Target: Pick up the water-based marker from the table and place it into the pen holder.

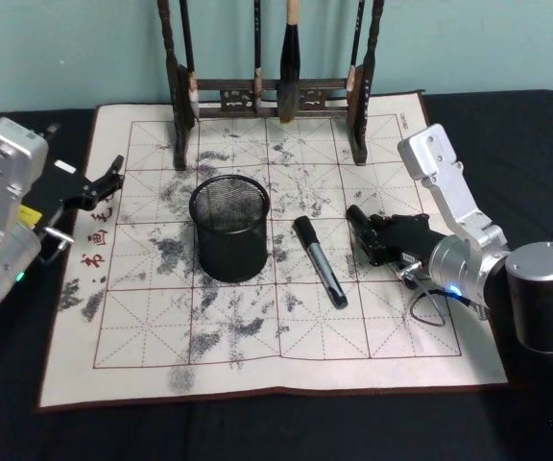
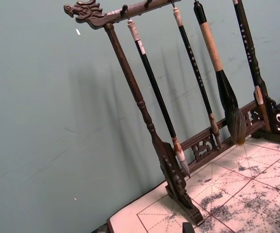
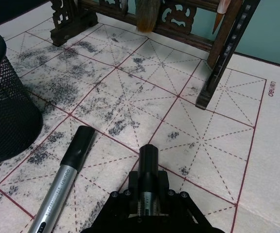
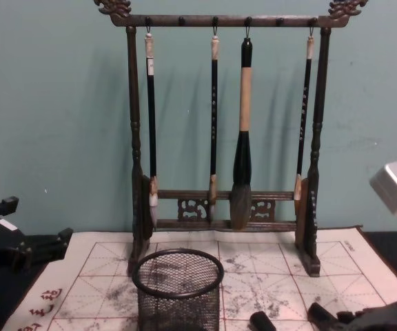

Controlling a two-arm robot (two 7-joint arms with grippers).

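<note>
The pen holder [image 1: 228,229], a round black wire-mesh cup, stands upright at the middle of the ink-stained grid mat [image 1: 161,317]. It also shows in the right wrist view [image 3: 4,107] and the chest view [image 4: 178,293]. My right gripper [image 1: 365,229] sits low over the mat to the right of the cup, shut on a water-based marker [image 3: 148,162] whose black cap pokes forward. Another silver marker with a black cap [image 1: 321,263] lies flat between the cup and this gripper, also seen beside my fingers [image 3: 64,187]. My left gripper [image 1: 108,181] hovers open at the mat's left edge.
A tall dark wooden brush rack [image 1: 269,96] with several hanging brushes stands along the mat's far edge [image 4: 222,124]. The mat lies on a black tablecloth [image 1: 276,427]. Bare mat stretches in front of the cup and markers.
</note>
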